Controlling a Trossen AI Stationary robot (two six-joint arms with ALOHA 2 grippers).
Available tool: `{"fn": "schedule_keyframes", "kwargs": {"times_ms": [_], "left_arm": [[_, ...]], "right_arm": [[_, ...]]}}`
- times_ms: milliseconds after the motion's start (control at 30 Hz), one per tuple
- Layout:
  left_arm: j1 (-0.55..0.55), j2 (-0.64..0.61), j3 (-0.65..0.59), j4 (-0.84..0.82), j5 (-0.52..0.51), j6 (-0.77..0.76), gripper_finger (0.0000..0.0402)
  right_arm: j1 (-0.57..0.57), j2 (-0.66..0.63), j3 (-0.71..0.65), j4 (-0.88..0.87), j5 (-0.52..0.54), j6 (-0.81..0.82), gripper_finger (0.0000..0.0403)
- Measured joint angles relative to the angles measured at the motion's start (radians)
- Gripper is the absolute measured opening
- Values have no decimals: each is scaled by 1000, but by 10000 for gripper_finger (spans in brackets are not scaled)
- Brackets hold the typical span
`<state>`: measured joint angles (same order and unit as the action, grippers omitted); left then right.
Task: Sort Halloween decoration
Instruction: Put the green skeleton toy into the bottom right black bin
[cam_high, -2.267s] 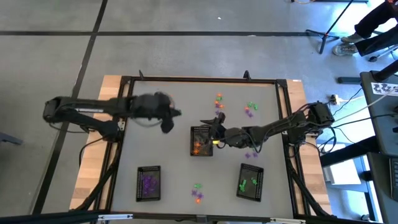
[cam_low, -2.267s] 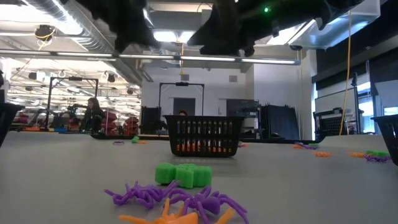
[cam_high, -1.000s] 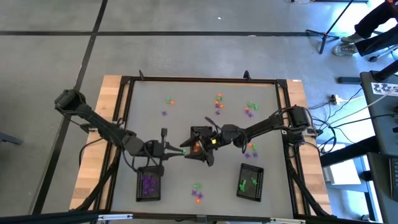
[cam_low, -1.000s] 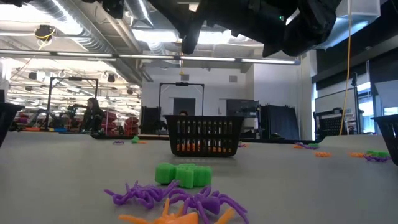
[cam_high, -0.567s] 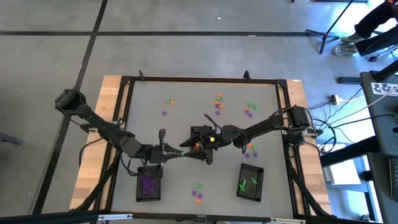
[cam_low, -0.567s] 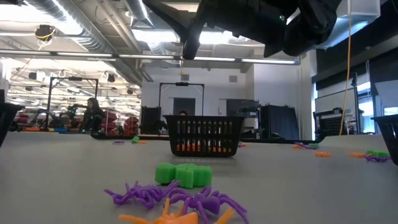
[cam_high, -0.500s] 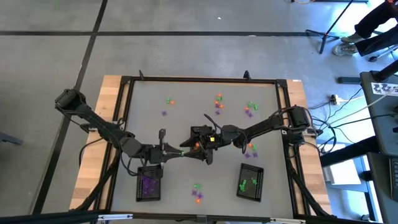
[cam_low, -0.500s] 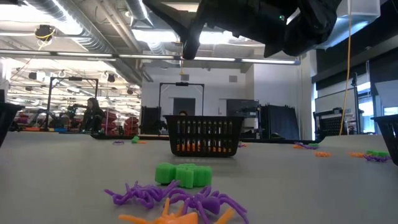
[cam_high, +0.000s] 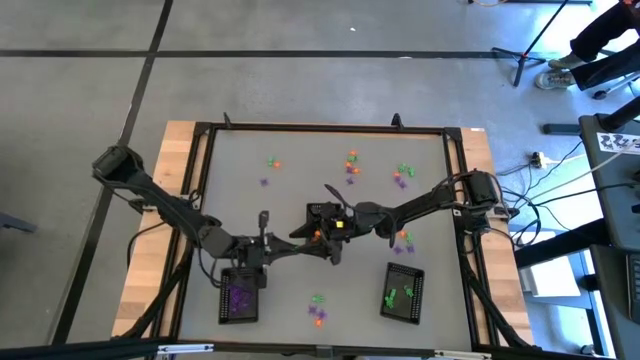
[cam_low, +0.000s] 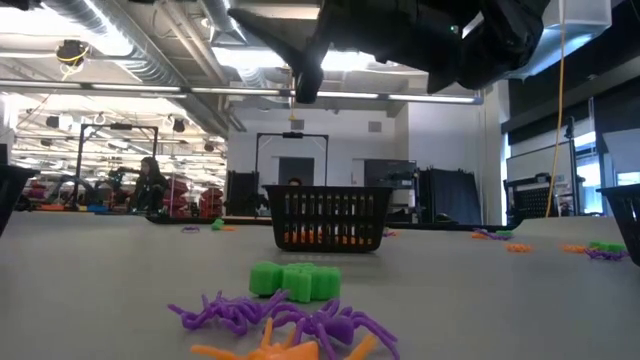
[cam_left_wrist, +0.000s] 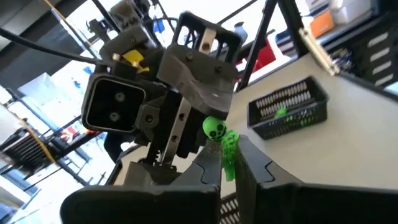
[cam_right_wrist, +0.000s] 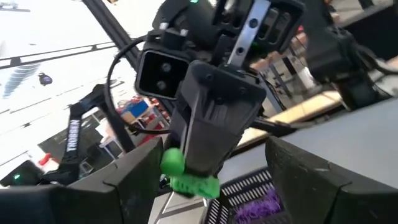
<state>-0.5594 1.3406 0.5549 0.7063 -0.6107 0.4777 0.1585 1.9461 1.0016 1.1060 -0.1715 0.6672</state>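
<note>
My left gripper (cam_high: 297, 241) reaches level from the table's left, above the table's middle, and is shut on a small green skull-headed decoration (cam_left_wrist: 221, 140). The same decoration (cam_right_wrist: 186, 180) shows in the right wrist view. My right gripper (cam_high: 330, 225) faces it from the right and is open. Its two fingers (cam_right_wrist: 134, 177) stand wide on either side of the left gripper's tip and touch nothing. Both hang over the middle black tray (cam_high: 322, 212), which holds orange pieces. In the low view only my right gripper shows, as a dark shape at the top. My left gripper pinches the green decoration's lower body (cam_left_wrist: 228, 163) between its two fingers. The skull head (cam_left_wrist: 214, 129) sticks out past them. The fingers come level from the table's left. The piece is lifted clear, over the middle tray.
A black tray (cam_high: 240, 297) with purple pieces sits near left. A tray (cam_high: 403, 292) with green pieces sits near right. Loose trinkets lie toward the far edge (cam_high: 351, 160) and at the right (cam_high: 403, 238). More lie by the near edge (cam_low: 295, 280). A person (cam_low: 150, 180) sits far behind the table.
My left gripper has rolled about its own pointing line with the green decoration still shut in it. My right gripper has turned a lot as well and stays open around it. Both have travelled noticeably.
</note>
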Motion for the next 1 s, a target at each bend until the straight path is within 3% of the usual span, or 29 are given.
{"fn": "schedule_keyframes", "kwargs": {"times_ms": [233, 533, 833, 1000], "left_arm": [[-10, 75, 0, 31, -53, 2, 1], [-11, 115, 0, 163, -61, 182, 1], [-35, 113, 1, 143, -176, 137, 1], [-40, 113, 2, 99, -187, 113, 1]], "right_arm": [[7, 0, 0, -69, 33, 38, 282], [12, 0, 1, -52, 0, 108, 282], [11, 1, 0, -65, -6, 114, 281], [12, 1, 0, -65, -18, 115, 262]]}}
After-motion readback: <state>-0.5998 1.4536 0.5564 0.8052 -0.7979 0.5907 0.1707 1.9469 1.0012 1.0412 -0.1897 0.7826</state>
